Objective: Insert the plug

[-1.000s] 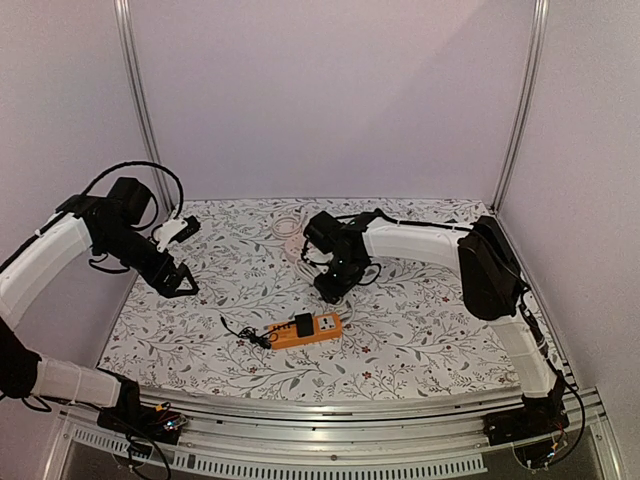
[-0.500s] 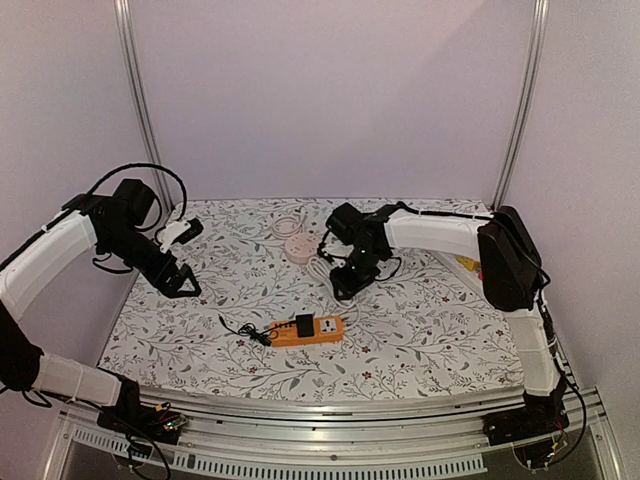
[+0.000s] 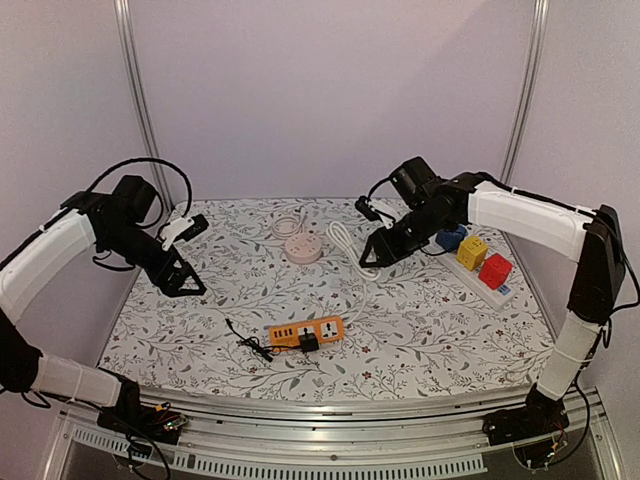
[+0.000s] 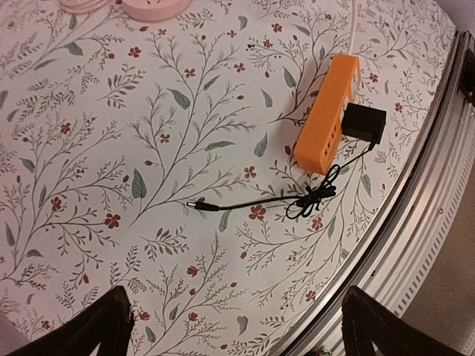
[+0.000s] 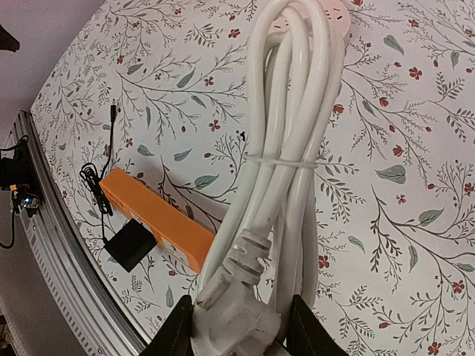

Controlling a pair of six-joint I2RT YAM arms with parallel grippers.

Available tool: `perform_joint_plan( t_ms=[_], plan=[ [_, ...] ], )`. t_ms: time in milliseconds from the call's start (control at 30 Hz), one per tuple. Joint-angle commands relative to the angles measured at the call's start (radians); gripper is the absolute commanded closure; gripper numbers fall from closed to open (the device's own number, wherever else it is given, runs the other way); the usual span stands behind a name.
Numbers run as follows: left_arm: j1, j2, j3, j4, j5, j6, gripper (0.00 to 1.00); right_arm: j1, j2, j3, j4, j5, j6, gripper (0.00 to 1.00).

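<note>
The left pincer (image 4: 235, 297) hangs spread wide with nothing in it. The orange power strip (image 4: 324, 111) lies well ahead of it and to its right, and a black adapter (image 4: 366, 123) sits against the strip's long side; whether that adapter is seated cannot be told. The right pincer (image 5: 239, 319) looks closed about the white plug (image 5: 223, 297), the task's thing, with the tied cord bundle (image 5: 293, 148) trailing ahead of its fingers. The orange strip sits off to that pincer's left and a white power strip (image 3: 507, 294) just to its right; which one is the target is unclear. Doing this step well probably means gripping the plug body squarely, letting the bundle drag freely, and squaring the pins over the socket before pressing. The idle pincer could pin the light strip down.
</note>
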Motion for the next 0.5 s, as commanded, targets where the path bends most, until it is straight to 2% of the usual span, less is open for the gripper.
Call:
perform_joint_plan(
  t_ms=[0,167,267,333,400,467],
  plan=[
    [-0.070,-0.003,0.060,-0.018,-0.023,0.068,0.02,-0.003,-0.108,-0.053,0.018,-0.021,-0.067,0.99],
    [-0.153,0.118,0.078,0.002,-0.050,0.065,0.02,-0.030,-0.024,-0.036,0.050,-0.065,0.008,0.99],
    [-0.259,0.232,0.122,0.007,-0.082,0.074,0.04,-0.045,0.116,0.044,0.048,-0.065,0.068,0.99],
    [-0.336,0.302,0.163,-0.002,-0.118,0.082,0.04,-0.052,0.189,0.075,0.041,-0.048,0.088,0.96],
    [-0.411,0.359,0.193,-0.018,-0.147,0.097,0.04,-0.058,0.226,0.080,0.037,-0.034,0.102,0.83],
    [-0.472,0.395,0.196,-0.019,-0.159,0.120,0.04,-0.061,0.236,0.065,0.036,-0.003,0.104,0.60]
  ],
)
